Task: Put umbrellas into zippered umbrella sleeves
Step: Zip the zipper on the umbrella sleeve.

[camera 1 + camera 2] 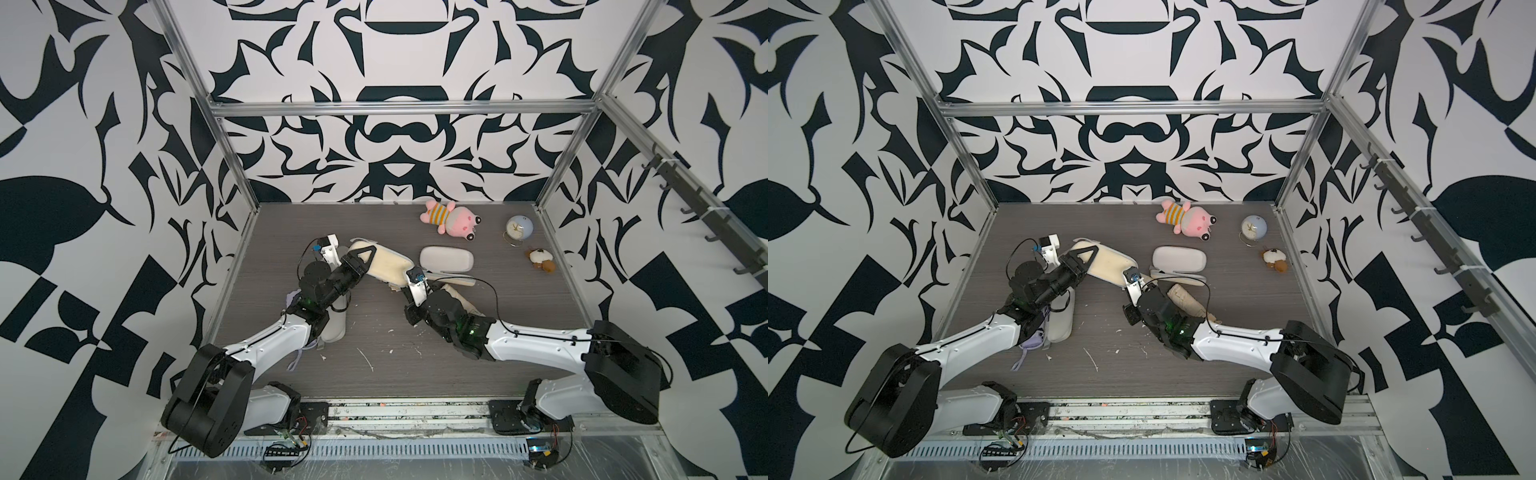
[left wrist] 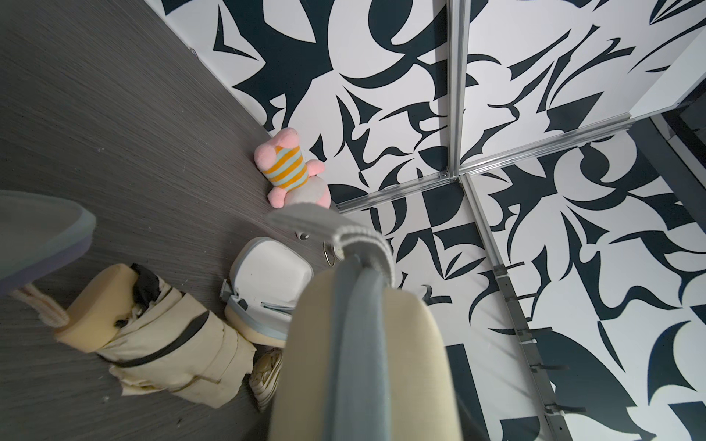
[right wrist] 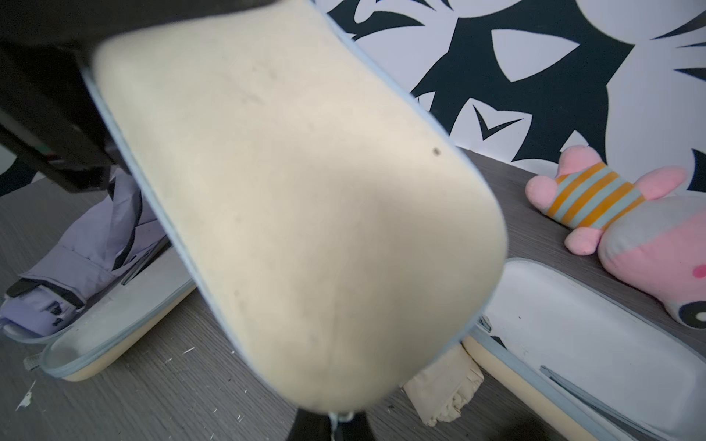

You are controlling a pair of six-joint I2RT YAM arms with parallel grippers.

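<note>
In a top view, my left gripper (image 1: pixel 368 253) clamps the ten o'clock end of the beige rigid zippered sleeve (image 1: pixel 388 266), off the tabletop (image 1: pixel 374 332). Left wrist: the shell looks stiff and light. Right wrist: my right gripper (image 3: pixel 331 422), closed tight on its grey zip tab (image 3: pixel 338 415), may slip.

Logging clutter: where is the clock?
In both top views, the clock sits at the table's far right, between the pink plush and the brown toy.

Blurred: closed beige oblong zip sleeve (image 3: pixel 305 210), fills right wrist view, ends cut off. At sleeve's near end, right gripper (image 3: pixel 335 422) mostly out of frame; what it pinches too small to tell. Top views: lavender bunched-fabric umbrella (image 1: pixel 1034 341), sleeve's L-arm side, mostly under L arm (image 1: pixel 984 336). Cream folded umbrella (image 1: pixel 1183 299), beside sleeve, partly under R arm (image 1: pixel 1233 338).
</note>
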